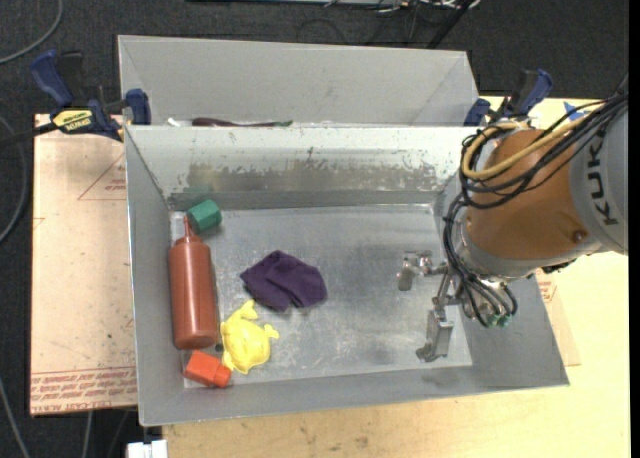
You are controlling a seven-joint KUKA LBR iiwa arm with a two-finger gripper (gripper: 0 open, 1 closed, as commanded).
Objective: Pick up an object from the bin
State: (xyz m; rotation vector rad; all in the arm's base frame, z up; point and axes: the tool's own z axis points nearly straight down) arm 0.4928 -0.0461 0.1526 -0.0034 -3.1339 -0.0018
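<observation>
Camera view: your claw hangs over bare floor at the right of the bin, fingers spread, apparently empty. The nearest thing is the purple cloth, well apart to its left. The yellow toy and red-brown bottle lie beyond it.

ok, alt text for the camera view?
Open claw hangs empty over bare floor on the right of the bin. At the left lie a red bottle, green block, purple cloth, yellow toy and orange block.
</observation>
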